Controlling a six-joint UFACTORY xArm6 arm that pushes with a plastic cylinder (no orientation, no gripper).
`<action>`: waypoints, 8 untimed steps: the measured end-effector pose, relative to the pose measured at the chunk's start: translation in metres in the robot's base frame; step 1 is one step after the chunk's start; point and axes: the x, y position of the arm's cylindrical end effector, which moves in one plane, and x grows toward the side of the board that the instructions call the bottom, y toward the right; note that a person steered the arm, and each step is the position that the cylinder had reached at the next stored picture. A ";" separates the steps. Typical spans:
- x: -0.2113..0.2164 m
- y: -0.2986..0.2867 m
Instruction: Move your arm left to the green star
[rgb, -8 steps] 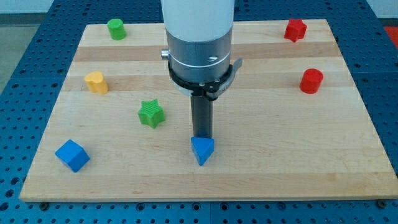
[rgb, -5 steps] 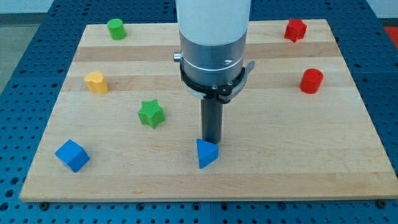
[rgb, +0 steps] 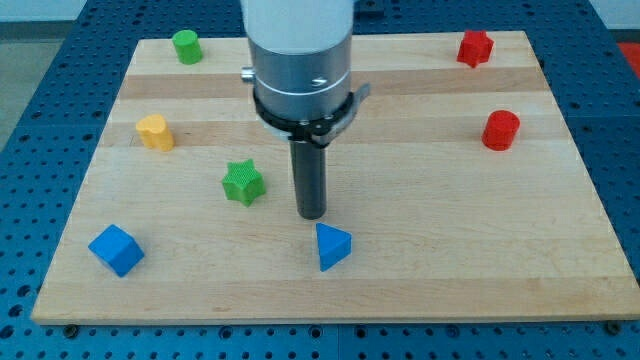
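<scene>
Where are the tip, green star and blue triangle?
my tip (rgb: 312, 215), camera view, rod's very bottom end
green star (rgb: 242, 183), camera view, centre of its top face
blue triangle (rgb: 333, 245), camera view, middle of its top face

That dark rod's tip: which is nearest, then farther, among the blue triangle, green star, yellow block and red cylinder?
From my tip:
1. Blue triangle, just below, slightly right.
2. Green star, to the view's left.
3. Yellow block, upper left.
4. Red cylinder, far right; nearly level with yellow, hard to separate.
</scene>
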 end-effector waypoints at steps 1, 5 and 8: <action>0.001 -0.018; 0.022 -0.106; -0.050 -0.146</action>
